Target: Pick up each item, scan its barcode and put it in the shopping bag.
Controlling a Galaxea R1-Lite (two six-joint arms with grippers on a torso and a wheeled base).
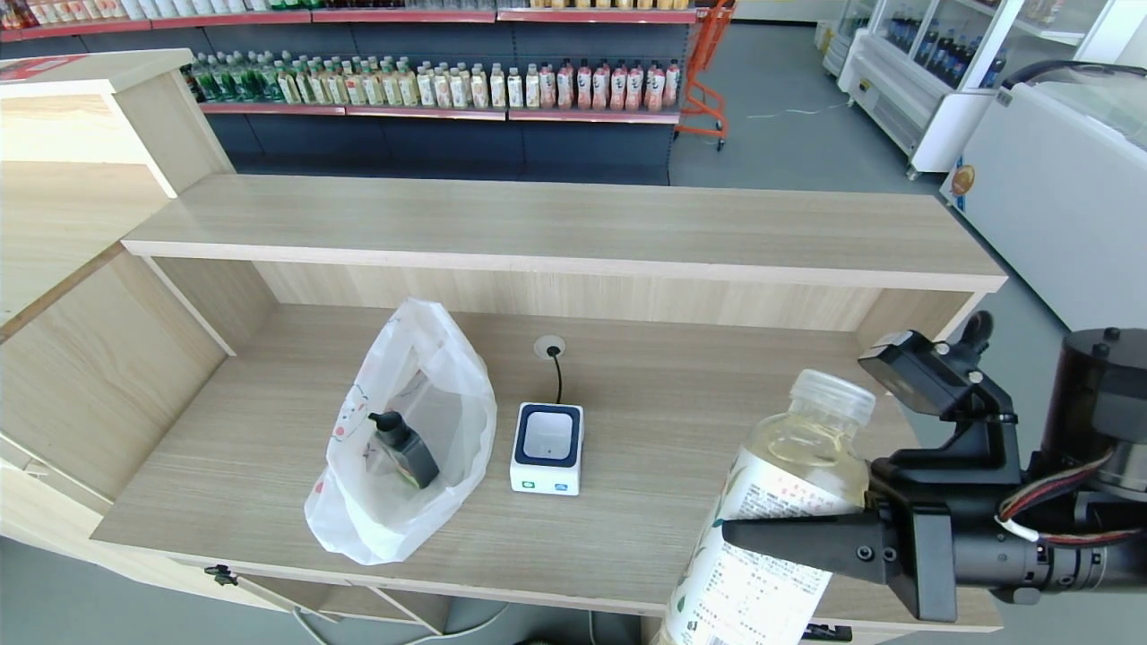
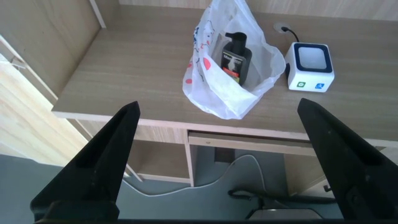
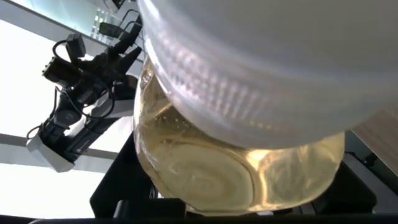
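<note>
Right gripper (image 1: 753, 537): at the near right end of the counter, its fingers clamped on the labelled body of a drink bottle.
Drink bottle (image 1: 789, 466): clear plastic with pale yellow liquid and a white screw cap (image 1: 835, 396); it is held in the air, leaning a little to the right, above the counter's front right edge. The right wrist view looks at its cap (image 3: 267, 56) and shoulder (image 3: 249, 155) from very close.
Left gripper (image 2: 217, 109): in front of the counter's near edge, on the bag's side; its two dark fingers (image 2: 99, 168) are spread wide with nothing between them.
Shopping bag (image 1: 358, 520): white thin plastic, mouth gaping, it lies on the counter to the left of the scanner, just beside it.
Pump bottle (image 1: 408, 452): black, it stands inside the bag.
Barcode scanner (image 1: 547, 448): a small white box with a dark blue frame around its window, at the middle of the counter, its black cable (image 1: 557, 376) going to a hole behind it.
Counter (image 1: 672, 430): light wood, with a raised ledge at the back.
Background: store shelves with rows of bottles (image 1: 448, 85) and white freezers (image 1: 1057, 170) on the right.
</note>
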